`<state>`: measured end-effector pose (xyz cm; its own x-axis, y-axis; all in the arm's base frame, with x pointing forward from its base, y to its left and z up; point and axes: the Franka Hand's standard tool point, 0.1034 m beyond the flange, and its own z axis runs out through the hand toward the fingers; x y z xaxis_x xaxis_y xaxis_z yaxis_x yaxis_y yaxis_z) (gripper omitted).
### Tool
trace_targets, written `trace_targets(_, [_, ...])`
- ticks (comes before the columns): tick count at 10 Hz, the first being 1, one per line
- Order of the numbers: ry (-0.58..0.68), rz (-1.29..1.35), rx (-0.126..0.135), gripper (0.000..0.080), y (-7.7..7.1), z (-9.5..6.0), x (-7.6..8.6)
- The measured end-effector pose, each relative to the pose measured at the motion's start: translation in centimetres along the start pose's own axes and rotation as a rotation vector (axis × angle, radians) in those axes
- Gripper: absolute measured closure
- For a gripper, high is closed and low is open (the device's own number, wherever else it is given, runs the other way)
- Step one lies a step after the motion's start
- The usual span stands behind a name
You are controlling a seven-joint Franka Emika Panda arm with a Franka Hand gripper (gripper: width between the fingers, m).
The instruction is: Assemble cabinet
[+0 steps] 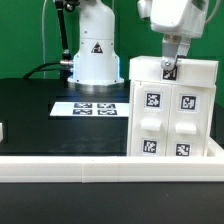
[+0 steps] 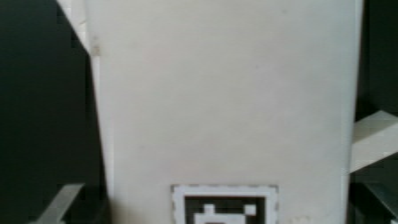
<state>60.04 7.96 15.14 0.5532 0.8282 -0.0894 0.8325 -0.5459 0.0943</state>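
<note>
The cabinet (image 1: 172, 108), a large white box with tagged drawer-like blocks on its near face, stands upright at the exterior view's right, just behind the front rail. My gripper (image 1: 169, 66) comes down from above onto its top edge, beside a small tag. In the wrist view the cabinet's white top (image 2: 214, 100) fills the middle, with a tag (image 2: 222, 208) low on it. A finger (image 2: 61, 204) shows on one side and the other finger (image 2: 375, 140) on the other, close against the cabinet. The gripper (image 2: 217, 185) is shut on the cabinet.
The marker board (image 1: 90, 109) lies flat on the black table at the centre. The robot base (image 1: 92, 52) stands behind it. A long white border rail (image 1: 100, 166) runs along the front edge. A small white part (image 1: 2, 130) sits at the far left.
</note>
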Motion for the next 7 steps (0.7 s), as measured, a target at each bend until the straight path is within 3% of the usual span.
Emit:
trace_targets(2, [-0.003,0.023,0.001,0.0243,-0.13,0.02,-0.17])
trace_targets(3, [-0.004,0.024,0.002,0.0195,-0.14,0.07,-0.17])
trace_targets(4, [-0.004,0.024,0.002,0.0072,-0.15,0.12,-0.18])
trace_targets(7, [-0.005,0.024,0.003,0.0004,-0.17,0.20,-0.19])
